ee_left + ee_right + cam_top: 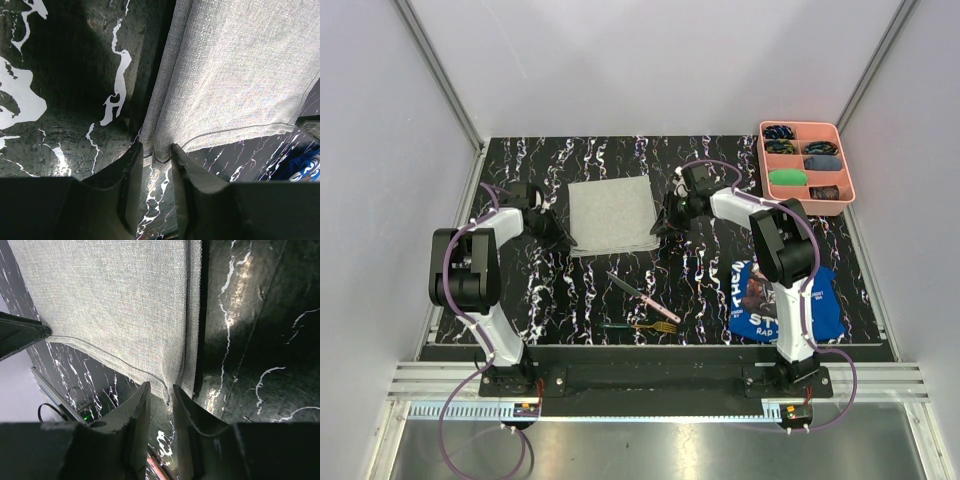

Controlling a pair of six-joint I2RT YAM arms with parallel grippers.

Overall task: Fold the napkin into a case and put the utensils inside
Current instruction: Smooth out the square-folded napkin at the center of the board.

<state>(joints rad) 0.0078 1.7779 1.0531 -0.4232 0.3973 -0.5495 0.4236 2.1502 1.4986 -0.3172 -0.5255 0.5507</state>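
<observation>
Left tool (156, 150), right tool (161, 390) part open at napkin (611, 213), marbled table (570, 290), pale walls (650, 60)

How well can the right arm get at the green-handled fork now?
Probably not at once: the right gripper is part open at a corner of the napkin. The green-handled fork itself lies uncovered, with nothing on it.

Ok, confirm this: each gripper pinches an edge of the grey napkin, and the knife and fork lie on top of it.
Not quite. The top external view shows the knife and fork on the table, on the near side of the napkin and apart from it. The left gripper and right gripper are each part open at its edge, not pinching it.
</observation>
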